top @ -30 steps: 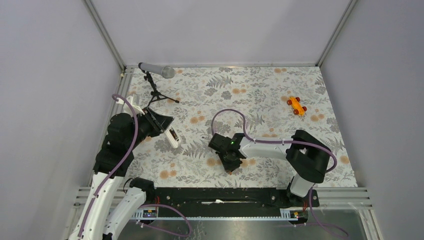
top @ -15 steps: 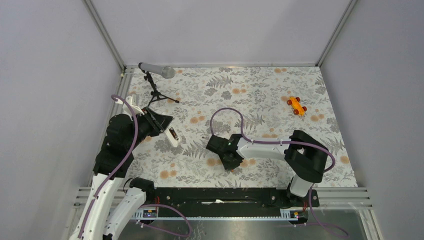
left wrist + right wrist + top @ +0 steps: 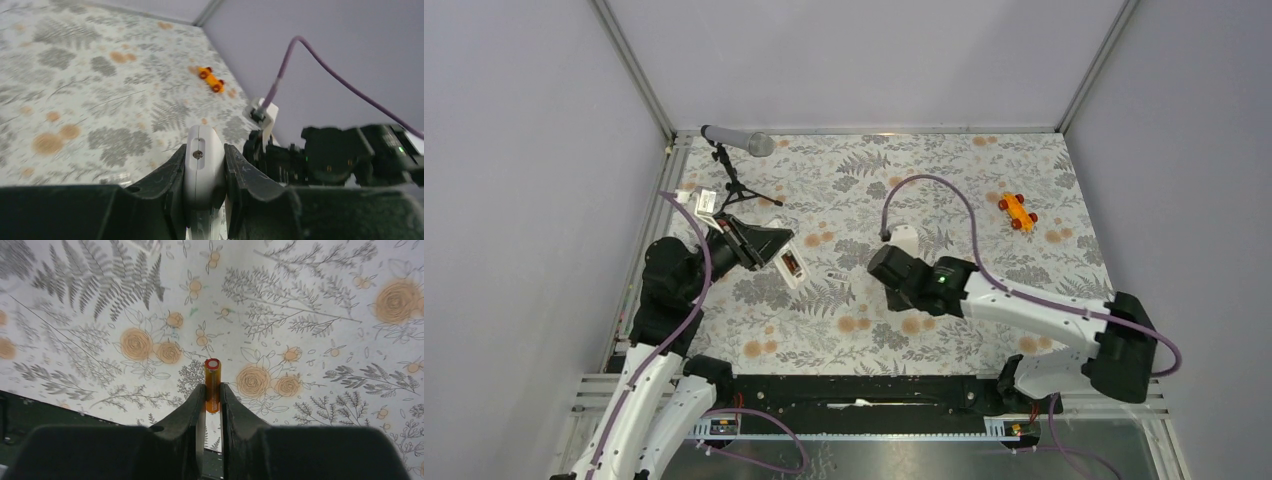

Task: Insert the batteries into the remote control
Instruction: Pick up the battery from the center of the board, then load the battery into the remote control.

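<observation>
The remote control (image 3: 791, 266) is a slim white bar held off the table at the left, with my left gripper (image 3: 769, 248) shut on it. A small dark and orange patch shows on its upper face. In the left wrist view the remote control (image 3: 202, 165) sits end-on between the two black fingers (image 3: 165, 182). My right gripper (image 3: 888, 268) hangs over the middle of the table. It is shut on a coppery orange battery (image 3: 212, 385) that sticks out past the right gripper (image 3: 212, 392), red and white end forward. That battery is hidden in the top view.
A small white piece (image 3: 834, 272) lies on the floral tablecloth between the two grippers. A grey microphone (image 3: 739, 140) on a black tripod stands at the back left. An orange toy car (image 3: 1018, 211) sits at the back right. The black rail (image 3: 874, 390) runs along the near edge.
My right arm has lifted off the table near the front and swung back to the middle with the battery in its jaws. My left gripper has carried the remote a little to the right.
</observation>
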Action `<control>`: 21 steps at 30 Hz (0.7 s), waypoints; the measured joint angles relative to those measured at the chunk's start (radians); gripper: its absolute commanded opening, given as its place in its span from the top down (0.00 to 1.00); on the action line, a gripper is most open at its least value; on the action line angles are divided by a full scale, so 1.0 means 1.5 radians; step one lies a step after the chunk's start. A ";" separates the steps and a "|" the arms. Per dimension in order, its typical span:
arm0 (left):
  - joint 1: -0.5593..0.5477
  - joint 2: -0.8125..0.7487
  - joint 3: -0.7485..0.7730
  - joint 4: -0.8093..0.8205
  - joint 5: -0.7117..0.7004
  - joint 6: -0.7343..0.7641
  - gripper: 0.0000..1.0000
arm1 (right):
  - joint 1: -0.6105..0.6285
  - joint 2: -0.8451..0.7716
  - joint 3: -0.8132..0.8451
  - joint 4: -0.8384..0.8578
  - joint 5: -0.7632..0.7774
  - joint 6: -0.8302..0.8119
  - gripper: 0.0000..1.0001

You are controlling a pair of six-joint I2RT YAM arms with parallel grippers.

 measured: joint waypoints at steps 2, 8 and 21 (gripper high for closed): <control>0.000 0.004 -0.018 0.069 0.047 -0.018 1.00 | -0.017 -0.040 -0.002 0.005 0.002 -0.001 0.84; 0.000 0.061 -0.026 0.248 0.177 -0.099 1.00 | -0.069 -0.156 -0.005 0.046 -0.032 -0.020 0.84; 0.000 0.075 -0.080 0.372 0.234 -0.257 1.00 | -0.079 -0.210 0.051 0.143 -0.258 -0.054 0.84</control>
